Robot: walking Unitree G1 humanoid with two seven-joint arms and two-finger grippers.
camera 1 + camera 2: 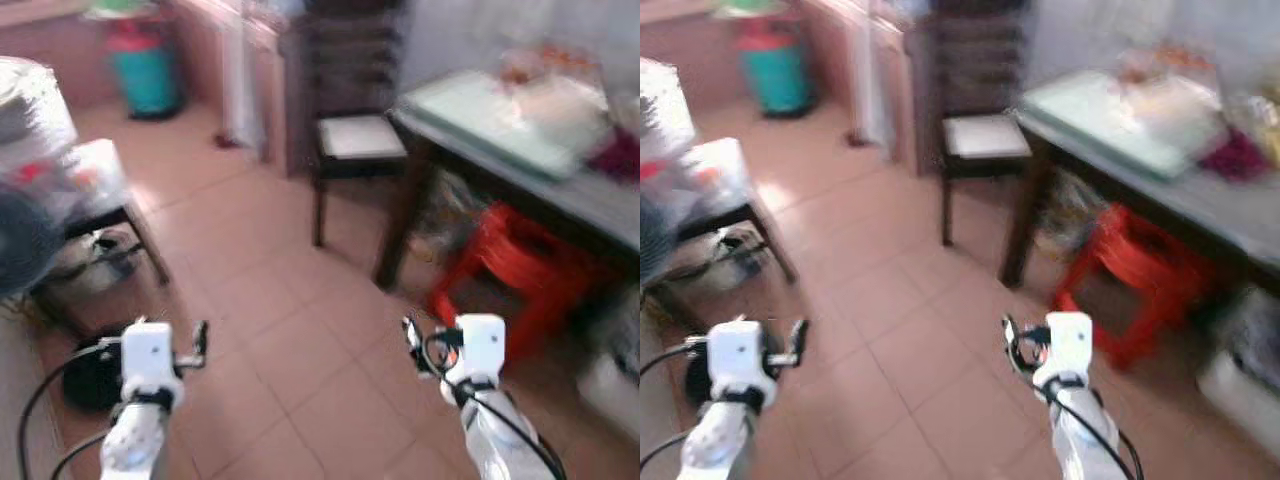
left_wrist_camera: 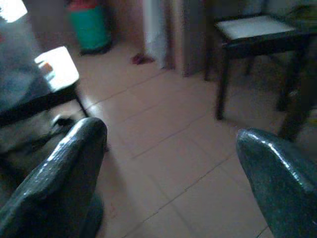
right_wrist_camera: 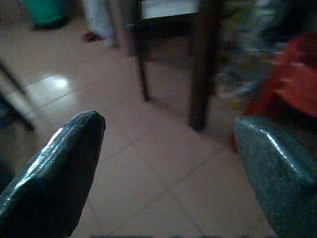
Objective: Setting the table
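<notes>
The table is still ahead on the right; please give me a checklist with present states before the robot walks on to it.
1. Left gripper open and holding nothing: ok.
2. Right gripper open and holding nothing: ok.
3. Tiled floor straight ahead free to walk on: ok.
4. Table top has room to set things: cannot tell, blurred and cluttered.
5. Red stool out of the way: not ok, it stands under the table edge.
6. Chair clear of the path: ok, it stands at the table's far end.

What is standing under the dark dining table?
Under the table stands a red plastic stool, with blurred clutter beside it. Anything further back is hidden in shadow and cannot be identified.
</notes>
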